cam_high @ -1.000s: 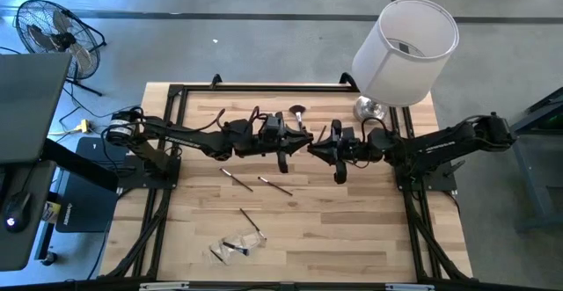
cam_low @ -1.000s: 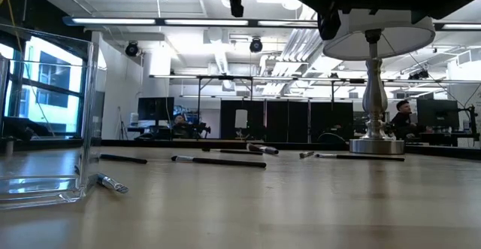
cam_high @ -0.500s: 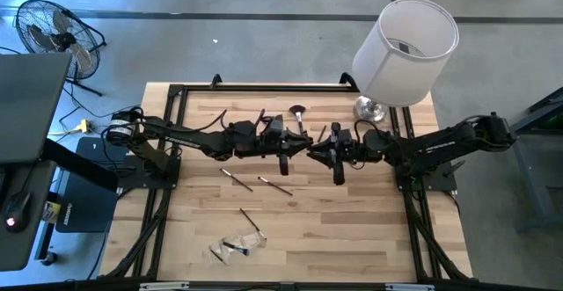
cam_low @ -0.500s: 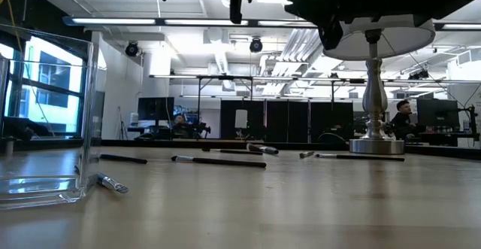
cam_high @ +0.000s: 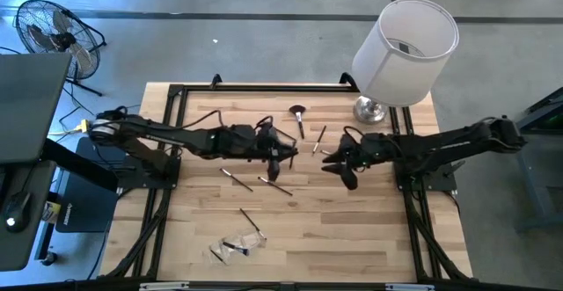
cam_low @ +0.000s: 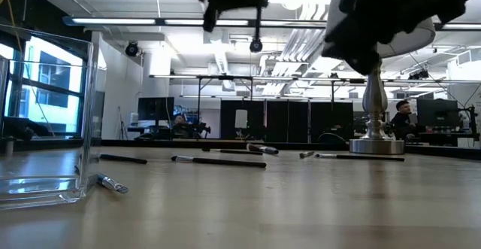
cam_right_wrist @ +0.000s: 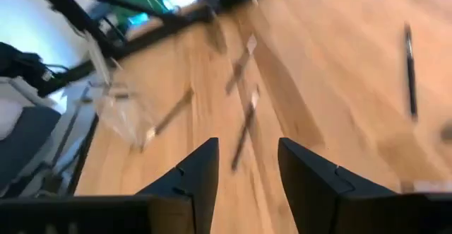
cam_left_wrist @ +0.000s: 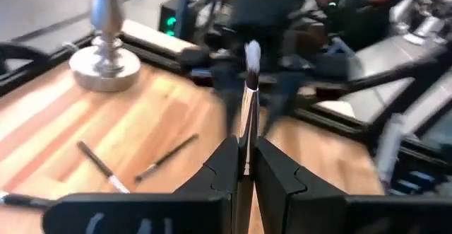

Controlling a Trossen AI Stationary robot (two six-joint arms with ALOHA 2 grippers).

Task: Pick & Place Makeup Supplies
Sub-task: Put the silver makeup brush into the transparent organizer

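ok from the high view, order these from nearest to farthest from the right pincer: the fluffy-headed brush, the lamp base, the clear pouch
From the right pincer:
1. Lamp base, at the table's far right corner. The fluffy-headed brush, far-centre, is about as near; too close to call.
2. Clear pouch, near the front edge, left of centre, clearly farthest.

R gripper (cam_right_wrist: 246, 165): two dark fingers (cam_right_wrist: 198, 174) spread apart, nothing btwn them, hanging above the wooden table (cam_right_wrist: 332, 85). Two thin brushes (cam_right_wrist: 246, 128) lie on the table just beyond the gap, roughly end to end, a third brush (cam_right_wrist: 171, 112) lies beside them, nearer the clear plastic container (cam_right_wrist: 120, 107). That container sits at the table edge, next to the dark frame rail (cam_right_wrist: 106, 8). One dark brush (cam_right_wrist: 409, 68) lies well apart from the container, on the far side of the gap. View is blurred; brush tips can't be made out.
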